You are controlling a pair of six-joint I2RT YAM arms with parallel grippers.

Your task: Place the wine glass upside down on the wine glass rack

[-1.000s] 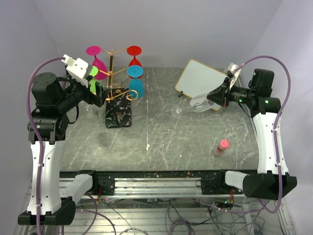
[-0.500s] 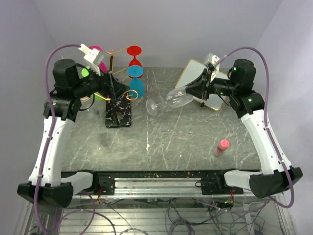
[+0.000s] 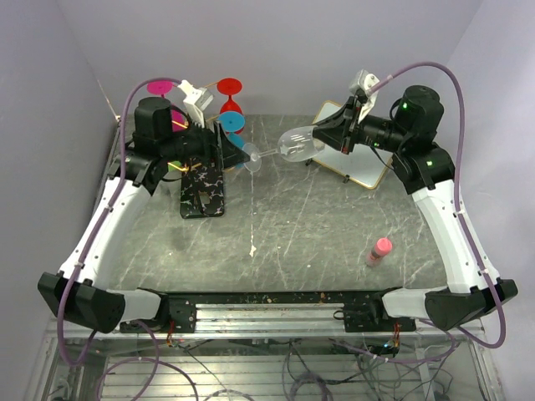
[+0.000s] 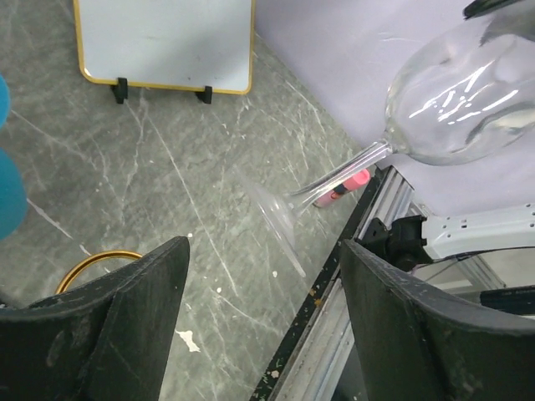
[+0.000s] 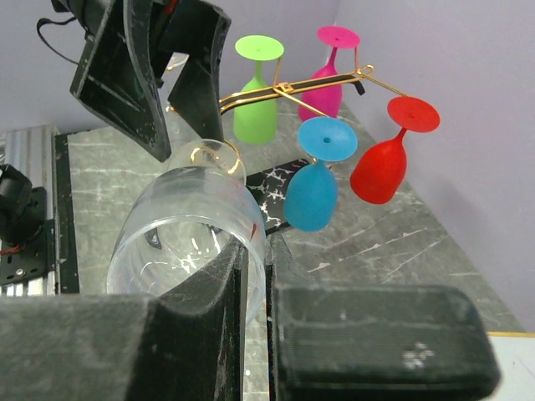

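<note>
While the right pincer (image 5: pixel 257 259) clamps the bowl wall of the clear wine glass (image 3: pixel 294 146), one finger inside the rim and one outside, the glass lies roughly level in the air above the grey surface (image 3: pixel 318 225). The stem and foot point away from this pincer, toward the left pincer (image 4: pixel 263 271).

The left pincer is wide open and holds nothing. The foot of the glass sits just ahead of the gap between its two black fingers (image 4: pixel 125 326); no contact is visible.

The rack (image 5: pixel 284 87) stands just beside the left pincer, on a black base with white marks (image 3: pixel 203 194). One gold curl (image 4: pixel 96 267) shows next to one finger. Four glasses hang on the rack foot-up:
- green (image 5: pixel 255 113)
- pink (image 5: pixel 328 88)
- blue (image 5: pixel 311 192)
- red (image 5: pixel 380 171)

A framed whiteboard (image 3: pixel 355 134) stands behind the right pincer. A pink bottle (image 3: pixel 379 250) stands on the surface, well apart from both pincers.
</note>
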